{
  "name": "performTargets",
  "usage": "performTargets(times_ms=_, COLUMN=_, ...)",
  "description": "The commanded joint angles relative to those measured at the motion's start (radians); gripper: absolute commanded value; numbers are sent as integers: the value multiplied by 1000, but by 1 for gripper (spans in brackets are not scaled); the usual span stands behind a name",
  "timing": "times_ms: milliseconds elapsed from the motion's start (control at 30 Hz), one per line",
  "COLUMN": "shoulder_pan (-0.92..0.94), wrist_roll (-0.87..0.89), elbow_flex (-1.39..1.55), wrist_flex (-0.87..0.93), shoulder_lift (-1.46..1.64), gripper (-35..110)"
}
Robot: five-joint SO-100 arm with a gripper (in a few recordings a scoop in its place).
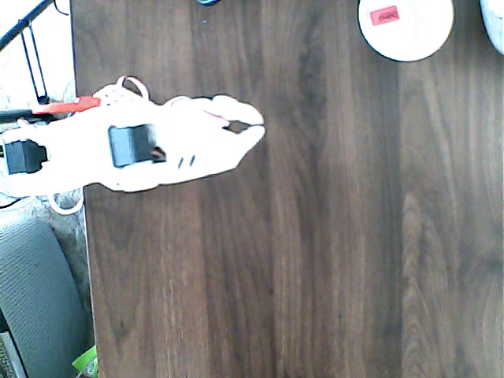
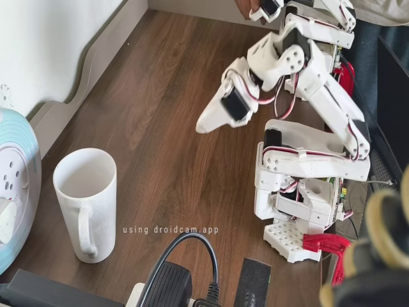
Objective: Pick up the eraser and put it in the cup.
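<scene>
Red eraser (image 1: 384, 14) lying inside the white cup (image 1: 409, 47) at one o'clock of the overhead view, gripper (image 1: 250, 126) hanging at ten o'clock, fingers pressed together, gripping nothing, well apart from the cup.

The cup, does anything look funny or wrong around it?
Nothing stands out. The cup stands upright on the table, unspilled, and the overhead view shows the eraser lying flat inside it. The gripper hangs apart from both, fingers together.
</scene>
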Motion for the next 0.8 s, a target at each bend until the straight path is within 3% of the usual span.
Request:
performTargets(times_ms=0, shoulder_pan=-3, wrist_roll=-259, elbow_flex=60, wrist_flex=-34, shoulder_lift=44, gripper=0)
performTargets(times_ms=67, shoulder_pan=-54, wrist_roll=-147, elbow_flex=75, wrist_flex=-31, shoulder_lift=44, gripper=0)
performTargets(times_ms=133, shoulder_pan=-58, wrist_roll=-152, elbow_flex=140, wrist_flex=-69, shoulder_lift=46, gripper=0)
performTargets(times_ms=200, shoulder_pan=28, wrist_roll=-149, elbow_flex=242, wrist_flex=-272, shoulder_lift=41, gripper=0)
performTargets(times_ms=367, shoulder_pan=-31, wrist_roll=-20, elbow_flex=244, wrist_flex=-413, shoulder_lift=40, gripper=0)
performTargets(times_ms=533, shoulder_pan=-6, wrist_roll=-71, elbow_flex=244, wrist_flex=-311, shoulder_lift=38, gripper=0)
performTargets(times_ms=633, shoulder_pan=11, wrist_roll=-44, elbow_flex=244, wrist_flex=-127, shoulder_lift=38, gripper=0)
performTargets(times_ms=767, shoulder_pan=94, wrist_roll=-43, elbow_flex=244, wrist_flex=-127, shoulder_lift=38, gripper=1)
